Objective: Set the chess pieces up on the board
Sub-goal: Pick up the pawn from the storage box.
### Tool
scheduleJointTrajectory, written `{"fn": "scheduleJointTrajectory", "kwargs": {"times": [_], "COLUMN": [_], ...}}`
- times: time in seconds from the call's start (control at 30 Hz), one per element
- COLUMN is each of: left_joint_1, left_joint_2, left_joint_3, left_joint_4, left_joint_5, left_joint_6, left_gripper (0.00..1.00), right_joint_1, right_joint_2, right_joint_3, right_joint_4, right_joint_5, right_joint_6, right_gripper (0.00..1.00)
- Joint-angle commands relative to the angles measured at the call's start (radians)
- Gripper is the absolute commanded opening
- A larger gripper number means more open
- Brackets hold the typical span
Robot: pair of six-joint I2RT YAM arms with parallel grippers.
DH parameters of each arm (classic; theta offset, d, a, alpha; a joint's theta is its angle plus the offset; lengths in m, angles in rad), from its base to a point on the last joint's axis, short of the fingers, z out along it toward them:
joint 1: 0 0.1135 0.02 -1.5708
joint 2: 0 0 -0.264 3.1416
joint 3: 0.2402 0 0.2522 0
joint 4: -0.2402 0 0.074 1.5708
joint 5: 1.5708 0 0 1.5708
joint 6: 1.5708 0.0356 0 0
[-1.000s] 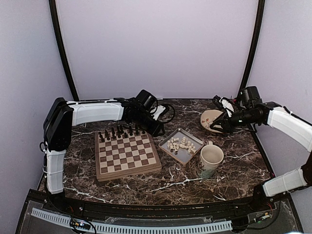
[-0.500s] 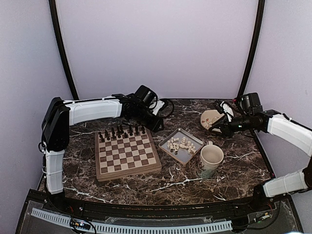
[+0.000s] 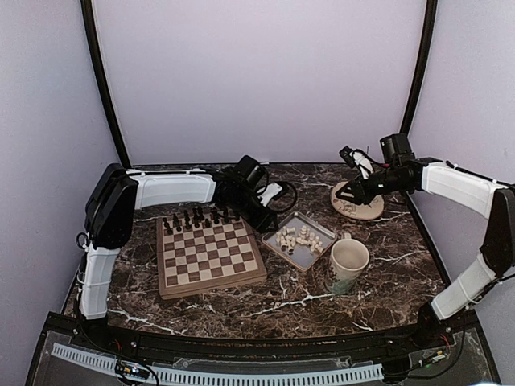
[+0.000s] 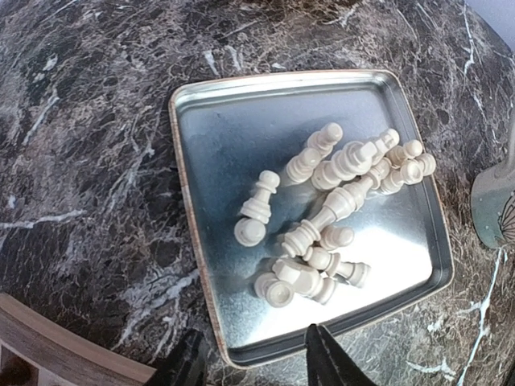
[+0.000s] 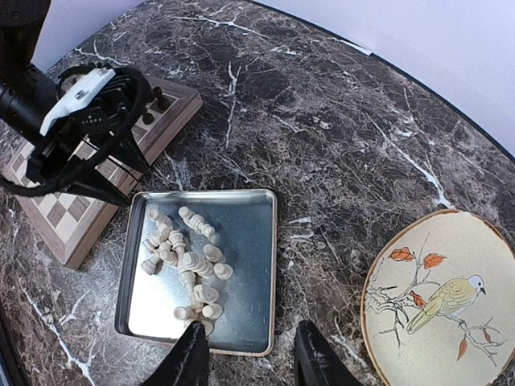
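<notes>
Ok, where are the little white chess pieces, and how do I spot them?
Find the wooden chessboard on the marble table, then look just to its right for a grey metal tray. The cream-white chess pieces lie tumbled in a heap inside that tray. The dark pieces, by contrast, stand upright along the board's far edge.

Two robot arms in glossy white shells with black joint housings: the left arm (image 3: 169,186) at centre left, the right arm (image 3: 459,183) at upper right. Black cables (image 5: 143,95) loop at the left wrist. The left gripper (image 4: 255,363) and right gripper (image 5: 251,363) show dark tapered fingers at the lower frame edge.
</notes>
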Motion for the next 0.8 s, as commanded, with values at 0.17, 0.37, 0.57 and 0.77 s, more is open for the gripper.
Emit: {"fn": "scheduleJointTrajectory", "kwargs": {"times": [0.17,0.37,0.57,0.77], "left_joint_1": [-0.03,-0.034,-0.035,-0.035], "left_joint_2": [0.051,0.091,0.12,0.134], "left_joint_3": [0.078,0.106,0.135,0.154], "left_joint_4": [-0.011,-0.023,-0.034,-0.055], "left_joint_5": [0.045,0.048,0.017,0.001], "left_joint_6": [0.049,0.045,0.029,0.029], "left_gripper": [0.41,0.38,0.31,0.25], "right_joint_1": [0.011,0.014,0.014,0.014], "right_joint_2": [0.094,0.083,0.077,0.078], "right_joint_3": [0.015,-0.02,-0.035,-0.039], "right_joint_4": [0.041,0.056,0.062,0.061], "right_joint_5": [-0.045,-0.065,-0.066,-0.068], "right_joint_6": [0.002,-0.002,-0.009,-0.013], "right_gripper": [0.36,0.36,0.35,0.34]}}
